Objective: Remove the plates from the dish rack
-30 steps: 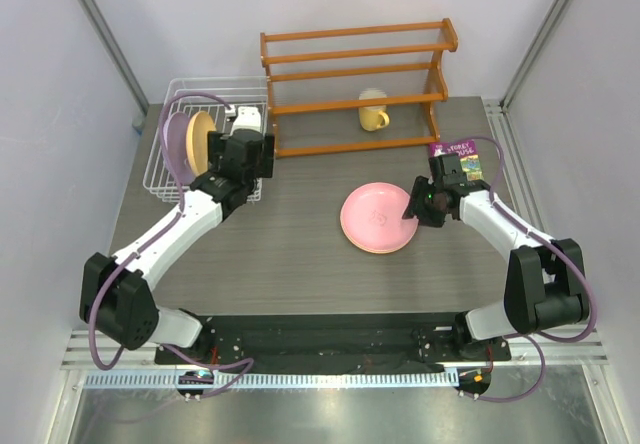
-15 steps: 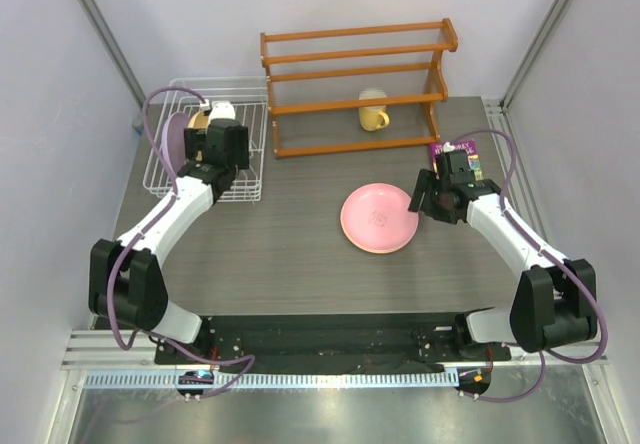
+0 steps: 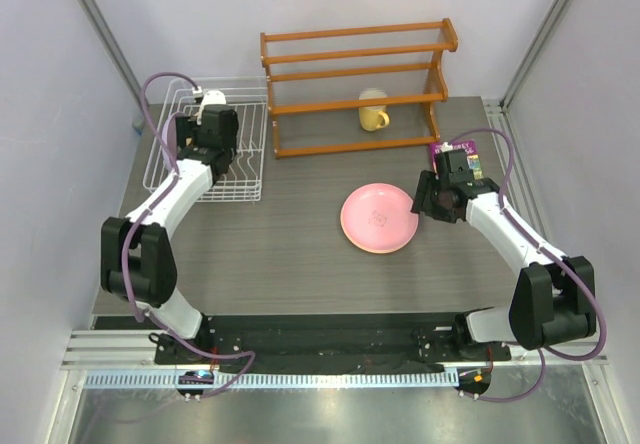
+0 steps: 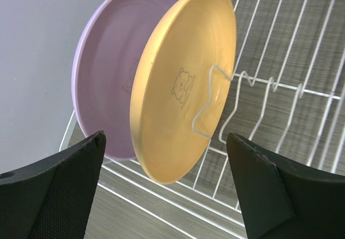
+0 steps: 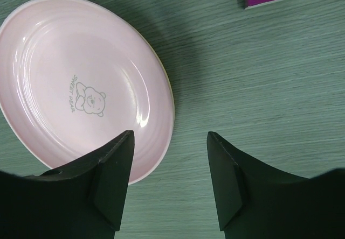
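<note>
Above the dish rack (image 3: pixel 247 180), left claw (image 4: pixel 164 142) gapes toward upright plates (image 4: pixel 178 88).

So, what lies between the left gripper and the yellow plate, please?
Only a dish rack wire, standing before the yellow plate in the left wrist view.

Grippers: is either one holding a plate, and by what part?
Neither: left gripper open, facing the yellow plate; right gripper open over the pink plate.

- The dish rack (image 3: pixel 252 164) sits back left on the table (image 3: pixel 280 254).
- A near plate (image 4: pixel 178 88) and a far plate (image 4: pixel 102 88) stand in it.
- The shelf (image 3: pixel 355 64), holding a mug (image 3: pixel 373 111), stands right of it.
- A third plate (image 3: pixel 380 218) lies flat before the shelf.
</note>
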Controlling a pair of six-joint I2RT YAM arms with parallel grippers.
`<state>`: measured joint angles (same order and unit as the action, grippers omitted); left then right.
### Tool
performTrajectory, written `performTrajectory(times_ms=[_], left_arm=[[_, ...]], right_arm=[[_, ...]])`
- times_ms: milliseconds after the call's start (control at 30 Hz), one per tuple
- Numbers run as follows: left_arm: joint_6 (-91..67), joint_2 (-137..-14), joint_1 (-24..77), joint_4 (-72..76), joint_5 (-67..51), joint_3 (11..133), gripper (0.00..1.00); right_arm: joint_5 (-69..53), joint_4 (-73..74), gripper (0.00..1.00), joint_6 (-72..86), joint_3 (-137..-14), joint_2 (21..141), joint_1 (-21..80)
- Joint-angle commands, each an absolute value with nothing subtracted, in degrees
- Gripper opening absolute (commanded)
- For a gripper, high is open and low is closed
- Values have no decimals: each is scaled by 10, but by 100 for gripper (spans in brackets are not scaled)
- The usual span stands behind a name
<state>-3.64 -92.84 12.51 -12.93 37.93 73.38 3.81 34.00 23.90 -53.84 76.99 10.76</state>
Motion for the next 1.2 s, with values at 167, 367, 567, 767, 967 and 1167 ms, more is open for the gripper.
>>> performTrajectory(times_ms=[167,367,567,767,967,1167], left_arm=[[-17,-950,97,-92,417,753,82],[-6,-961,91,-92,431,755,59],[-14,-971,91,-98,432,758,11],[-31,-969,94,-107,431,770,0],[-3,-958,114,-101,479,784,0],[50,-934,134,-77,522,792,0]], right_arm=[[45,333,60,225,-553,774,108],[44,333,59,222,-553,776,107],[44,330,58,223,-550,780,107],[40,323,58,225,-543,785,106],[35,317,58,229,-541,790,107],[36,316,58,229,-536,787,107]])
